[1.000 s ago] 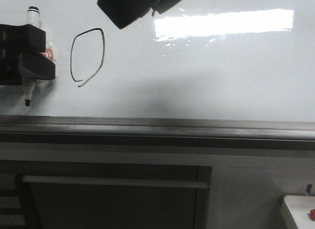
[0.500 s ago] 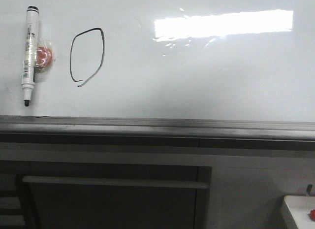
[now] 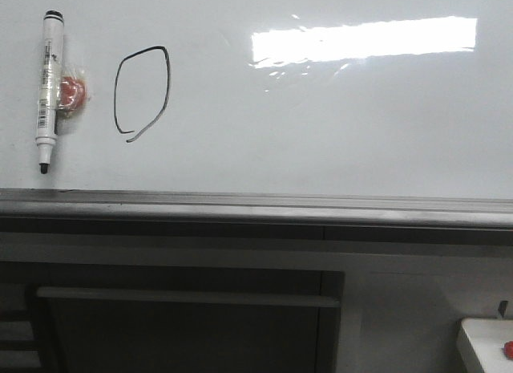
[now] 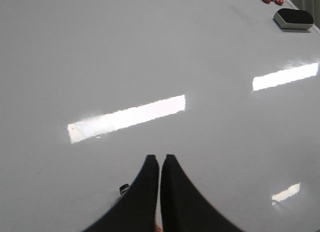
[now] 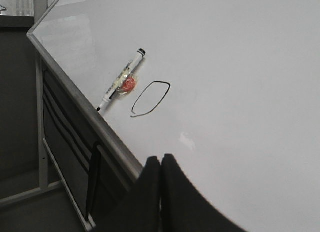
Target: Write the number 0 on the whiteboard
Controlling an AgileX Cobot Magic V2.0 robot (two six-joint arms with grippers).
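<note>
Rim (image 3: 256,203): grey, along the near edge of the whiteboard (image 3: 337,124).
Marker (image 3: 47,88): lies beyond the rim, tip toward it, uncapped.
0 (image 3: 142,91): black loop just right of the marker.
Left gripper (image 4: 160,162): fingers pressed together, empty.
Right gripper (image 5: 160,162): likewise closed, empty.
Eraser (image 4: 293,19): at the far corner.

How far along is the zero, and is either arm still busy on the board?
Done: the number 0 stands drawn on the whiteboard, its loop slightly open at the bottom. The marker lies beside it, uncapped. In hand: nothing; left gripper and right gripper are shut, empty. Left: apparently nothing.
</note>
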